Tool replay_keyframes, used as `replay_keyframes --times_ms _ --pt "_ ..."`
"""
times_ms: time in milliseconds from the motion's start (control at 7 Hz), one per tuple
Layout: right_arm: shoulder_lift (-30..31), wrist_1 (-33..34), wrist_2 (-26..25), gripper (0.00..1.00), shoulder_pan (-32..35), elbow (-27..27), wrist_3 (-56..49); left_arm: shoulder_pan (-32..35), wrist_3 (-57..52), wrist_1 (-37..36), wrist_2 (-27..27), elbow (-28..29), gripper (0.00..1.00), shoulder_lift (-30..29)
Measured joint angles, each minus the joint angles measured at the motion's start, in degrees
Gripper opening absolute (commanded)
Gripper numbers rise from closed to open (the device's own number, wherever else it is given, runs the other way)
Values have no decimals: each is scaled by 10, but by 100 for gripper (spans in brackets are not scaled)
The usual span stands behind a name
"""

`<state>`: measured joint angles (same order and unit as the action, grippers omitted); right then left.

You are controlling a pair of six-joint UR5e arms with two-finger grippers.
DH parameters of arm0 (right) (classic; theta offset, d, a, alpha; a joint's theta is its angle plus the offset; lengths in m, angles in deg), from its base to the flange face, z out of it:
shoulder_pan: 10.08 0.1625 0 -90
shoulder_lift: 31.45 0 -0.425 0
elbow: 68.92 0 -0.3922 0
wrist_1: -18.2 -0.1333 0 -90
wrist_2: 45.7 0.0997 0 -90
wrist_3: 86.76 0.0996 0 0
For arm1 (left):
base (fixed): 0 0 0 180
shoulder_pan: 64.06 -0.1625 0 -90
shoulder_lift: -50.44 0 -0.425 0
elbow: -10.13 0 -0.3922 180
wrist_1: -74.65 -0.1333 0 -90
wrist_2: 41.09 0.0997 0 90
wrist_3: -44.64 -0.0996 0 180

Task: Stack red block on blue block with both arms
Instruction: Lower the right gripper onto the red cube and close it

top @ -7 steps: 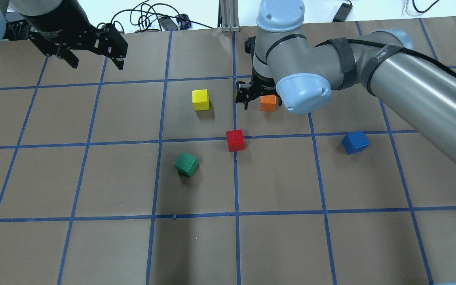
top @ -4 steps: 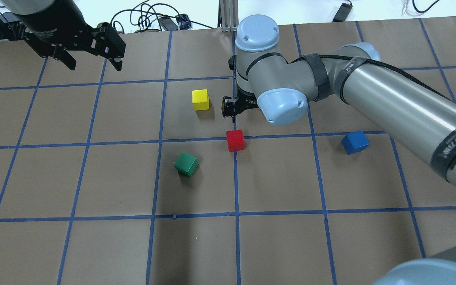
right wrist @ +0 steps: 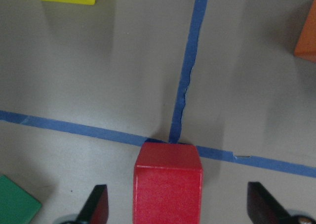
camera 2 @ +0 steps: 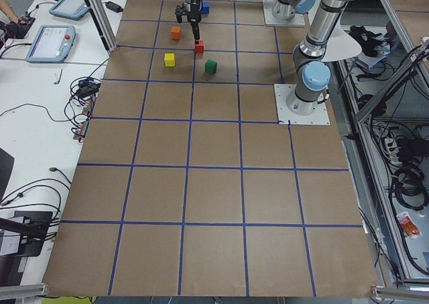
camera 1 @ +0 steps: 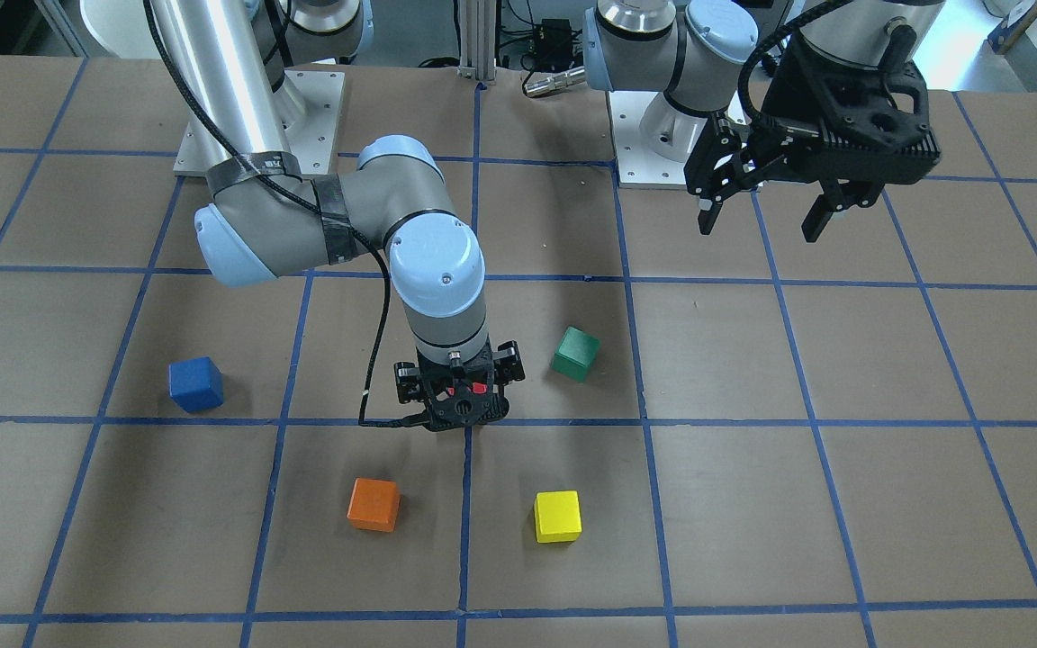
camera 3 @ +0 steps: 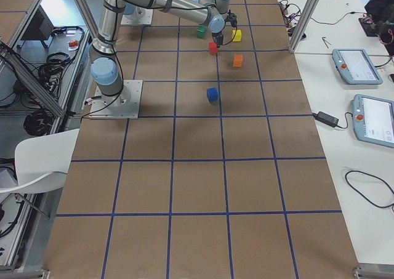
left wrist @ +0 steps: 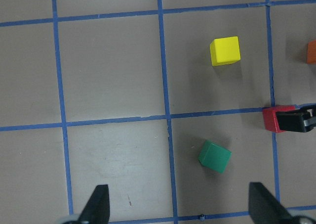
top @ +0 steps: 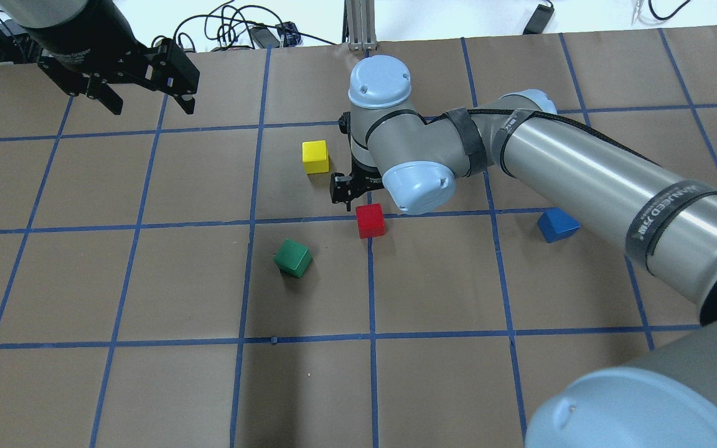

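Note:
The red block (top: 370, 220) sits on a blue tape crossing near the table's middle. My right gripper (top: 351, 188) hovers right over it, jaws open. In the right wrist view the red block (right wrist: 168, 187) lies between the two fingertips (right wrist: 97, 205), untouched. In the front-facing view the right gripper (camera 1: 460, 407) hides most of the block. The blue block (top: 557, 224) sits alone to the right, partly under my right arm; it also shows in the front-facing view (camera 1: 195, 383). My left gripper (top: 147, 99) is open and empty, raised over the far left.
A yellow block (top: 315, 157) stands just beyond and left of the right gripper. A green block (top: 293, 257), turned askew, lies left of and nearer than the red one. An orange block (camera 1: 373, 504) lies beyond the red one, hidden under the arm in the overhead view.
My right gripper has moved left and toward me, from above the orange block to above the red block. The left gripper has barely shifted. No block has moved.

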<state>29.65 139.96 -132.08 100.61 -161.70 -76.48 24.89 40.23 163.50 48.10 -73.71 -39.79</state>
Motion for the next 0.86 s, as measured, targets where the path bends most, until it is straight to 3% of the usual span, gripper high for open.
replay_keyframes --times_ms 571,714,857 --pt "-12 5 10 100 1 -19 -1 -1 0 9 -2 0 100 0" --pt "-15 6 20 80 1 -20 0 -1 0 10 -3 0 100 0" --pt "-17 7 25 34 1 -20 -2 -1 0 12 -3 0 100 0"
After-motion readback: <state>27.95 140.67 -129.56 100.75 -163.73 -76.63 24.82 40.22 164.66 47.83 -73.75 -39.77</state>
